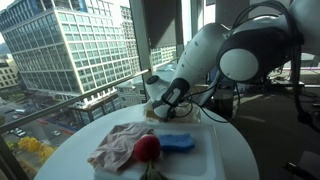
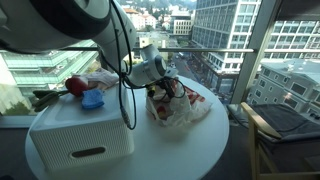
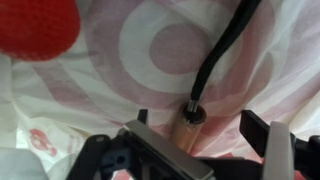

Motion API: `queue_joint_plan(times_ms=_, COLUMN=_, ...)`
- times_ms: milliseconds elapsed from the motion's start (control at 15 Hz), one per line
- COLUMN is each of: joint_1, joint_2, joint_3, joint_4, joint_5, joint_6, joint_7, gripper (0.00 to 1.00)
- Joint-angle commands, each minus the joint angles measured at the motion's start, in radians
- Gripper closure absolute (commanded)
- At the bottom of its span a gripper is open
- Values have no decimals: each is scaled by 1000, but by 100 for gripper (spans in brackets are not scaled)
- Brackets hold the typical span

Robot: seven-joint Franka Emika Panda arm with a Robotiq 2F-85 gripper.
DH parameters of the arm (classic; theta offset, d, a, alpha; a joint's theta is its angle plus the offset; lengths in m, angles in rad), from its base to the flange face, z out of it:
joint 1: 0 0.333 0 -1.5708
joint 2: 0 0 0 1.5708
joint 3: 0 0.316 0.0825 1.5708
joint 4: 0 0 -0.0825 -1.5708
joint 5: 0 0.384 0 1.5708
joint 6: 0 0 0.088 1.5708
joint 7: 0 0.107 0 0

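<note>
Under end effector (image 3: 200, 128) — white bag (image 3: 62, 98), red bullseye logo (image 3: 165, 45).

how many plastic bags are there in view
1. A white plastic bag with red print lies on the round table beside the white box, below the hand. The arm may hide another.

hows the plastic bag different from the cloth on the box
The plastic bag is white with red rings; the cloth is plain pinkish-beige. The bag sits on the round table right at the gripper; the cloth lies on the white box, away from it. Both are crumpled and soft.
</note>
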Motion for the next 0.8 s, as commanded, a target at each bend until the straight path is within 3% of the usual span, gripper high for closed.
queue_joint_plan(times_ms=0, joint_1=2, joint_2=35, joint_3=-19, joint_4=56, joint_5=-8, joint_6=13, joint_7=-14, gripper=37)
queue_joint_plan(times_ms=67, joint_1=4, joint_2=39, joint_3=-22, joint_4=57, joint_5=-10, joint_6=13, joint_7=-14, gripper=47)
queue_joint_plan(times_ms=467, joint_1=9, joint_2=30, joint_3=-20, joint_4=45, joint_5=-11, joint_6=14, joint_7=-26, gripper=90)
queue_joint_plan(times_ms=733, joint_1=21, joint_2=-31, joint_3=-2, joint_4=-9, joint_5=-10, joint_6=-18, joint_7=-76, gripper=85)
